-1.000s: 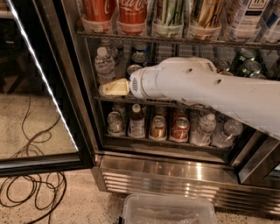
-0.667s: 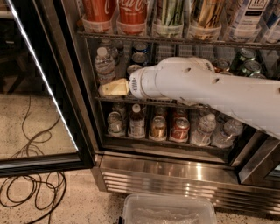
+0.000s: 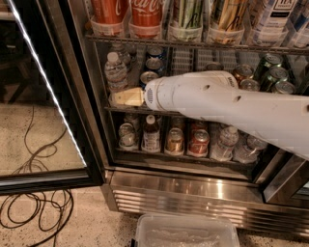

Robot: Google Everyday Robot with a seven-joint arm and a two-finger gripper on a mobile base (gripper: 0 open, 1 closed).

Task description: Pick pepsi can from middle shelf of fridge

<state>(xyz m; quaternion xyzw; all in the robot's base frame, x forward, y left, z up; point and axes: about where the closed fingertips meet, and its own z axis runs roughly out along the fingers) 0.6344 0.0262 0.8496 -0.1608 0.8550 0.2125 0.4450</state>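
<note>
The fridge (image 3: 193, 195) stands open, with its glass door (image 3: 46, 87) swung out to the left. Blue pepsi cans (image 3: 155, 64) stand in a row, one behind the other, on the middle shelf (image 3: 120, 110), just above my white arm. My gripper (image 3: 126, 97) is cream-coloured. It sits low over the shelf's left end, left of the front pepsi can (image 3: 147, 77) and below a water bottle (image 3: 117, 71). The arm hides the middle of the shelf.
Green cans (image 3: 273, 72) and a copper-brown can (image 3: 241, 72) stand at the shelf's right. Big cups and cans fill the top rack (image 3: 145, 14). Cans and bottles fill the bottom rack (image 3: 174, 140). A clear plastic bin (image 3: 186, 231) and black cables (image 3: 34, 212) lie on the floor.
</note>
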